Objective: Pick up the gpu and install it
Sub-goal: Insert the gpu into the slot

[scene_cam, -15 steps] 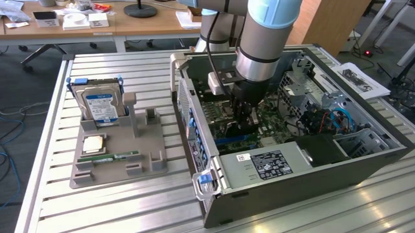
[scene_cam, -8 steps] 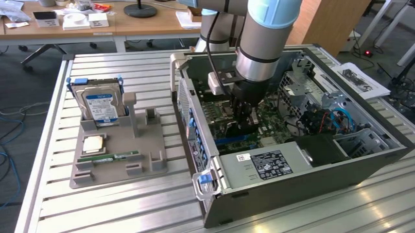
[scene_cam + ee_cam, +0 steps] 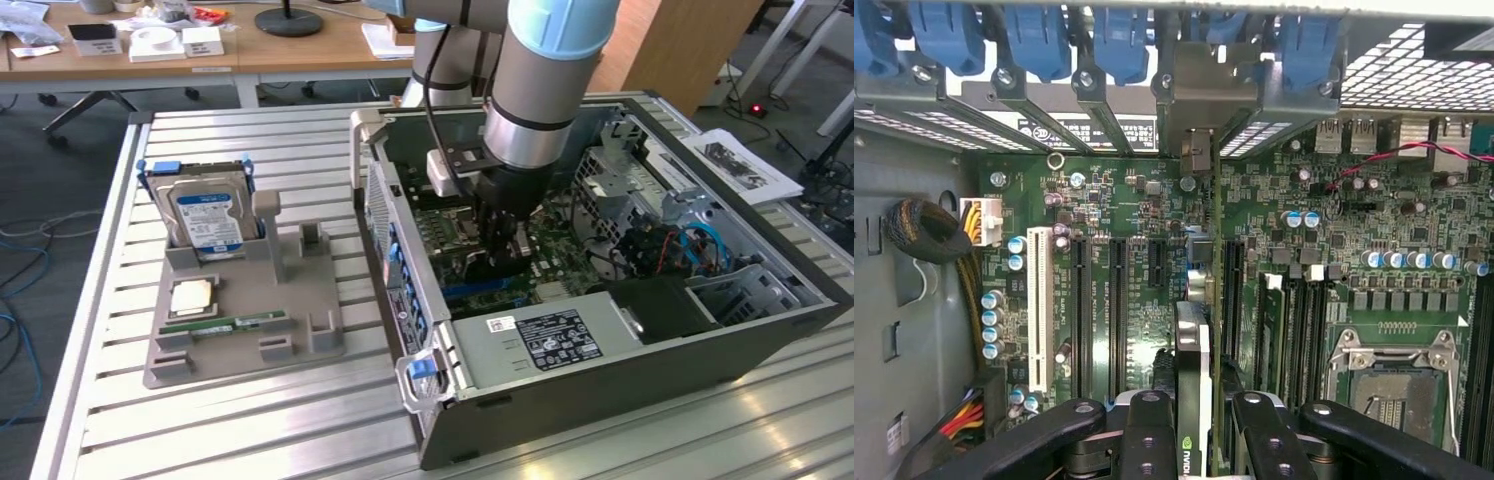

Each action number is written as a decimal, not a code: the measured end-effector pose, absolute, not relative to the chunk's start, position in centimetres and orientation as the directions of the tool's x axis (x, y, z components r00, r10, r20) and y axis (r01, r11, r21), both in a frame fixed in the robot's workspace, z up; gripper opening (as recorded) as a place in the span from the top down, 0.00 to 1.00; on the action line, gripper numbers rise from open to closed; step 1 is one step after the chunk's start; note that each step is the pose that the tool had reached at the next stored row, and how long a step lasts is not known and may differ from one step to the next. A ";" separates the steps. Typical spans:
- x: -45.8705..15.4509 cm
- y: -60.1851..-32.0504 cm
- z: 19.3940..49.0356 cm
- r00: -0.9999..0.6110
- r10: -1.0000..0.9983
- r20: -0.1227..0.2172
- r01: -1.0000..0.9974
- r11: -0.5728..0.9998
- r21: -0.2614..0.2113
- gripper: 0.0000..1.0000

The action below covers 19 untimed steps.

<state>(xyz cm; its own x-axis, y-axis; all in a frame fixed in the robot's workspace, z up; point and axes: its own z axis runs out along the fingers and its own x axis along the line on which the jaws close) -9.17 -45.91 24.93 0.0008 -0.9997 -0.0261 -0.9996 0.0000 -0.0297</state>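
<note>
The gpu [image 3: 1192,370] is seen edge-on in the wrist view, clamped between the gripper's [image 3: 1194,440] black fingers [image 3: 1150,435] and standing upright over the motherboard [image 3: 1124,220]. It is in line with the long black expansion slots [image 3: 1116,300], beside a white slot [image 3: 1039,305]. I cannot tell whether it is seated. A green Nvidia eye logo marks its edge.

Blue retention latches [image 3: 1119,40] line the rear wall, and the empty CPU socket [image 3: 1389,385] lies nearby.

In the exterior view the gripper [image 3: 501,235] is down inside the open computer case [image 3: 400,250], near the labelled power supply [image 3: 561,335]; its text is unreadable. On the exterior view's left, a grey holder [image 3: 287,300] carries a hard drive [image 3: 211,215] with a blue-white label and a green memory stick [image 3: 224,324].
</note>
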 end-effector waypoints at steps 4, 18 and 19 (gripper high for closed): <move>-9.2 -45.9 24.9 0.001 -1.000 -0.026 -1.000 0.000 -0.030 0.73; -9.2 -45.9 24.9 0.001 -1.000 -0.026 -1.000 0.000 -0.030 0.73; -9.2 -45.9 24.9 0.001 -1.000 -0.026 -1.000 0.000 -0.030 0.73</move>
